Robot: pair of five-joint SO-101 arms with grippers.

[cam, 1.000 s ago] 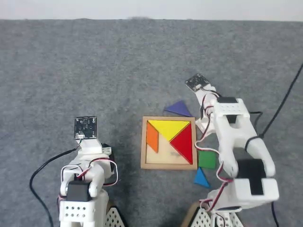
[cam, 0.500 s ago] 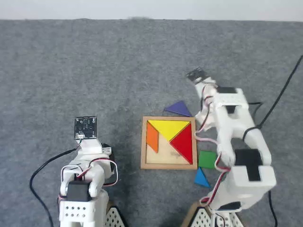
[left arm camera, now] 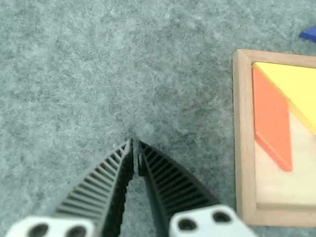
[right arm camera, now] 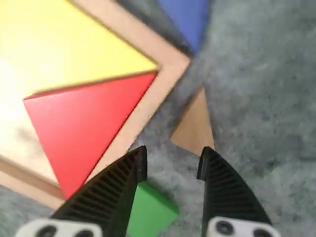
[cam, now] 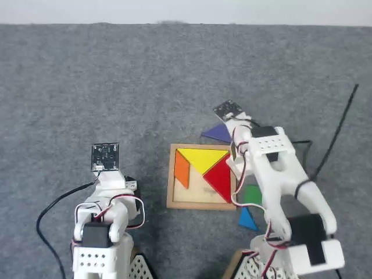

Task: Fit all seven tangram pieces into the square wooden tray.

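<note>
- Tray (cam: 172, 177) lies mid-worktop (cam: 116, 87), holding a yellow triangle (cam: 203, 158), a red triangle (cam: 221, 177) and an orange piece (cam: 182, 170).
- Right claw (right arm camera: 173, 158) is spread, just right of the tray's far right corner, over a tan triangle (right arm camera: 194, 126).
- A purple triangle (cam: 218, 133) lies beyond the tray; a green square (cam: 253, 195) and a blue triangle (cam: 247, 220) lie to its right.
- Left claw (left arm camera: 134, 145) is pressed together over bare worktop, left of the tray.
</note>
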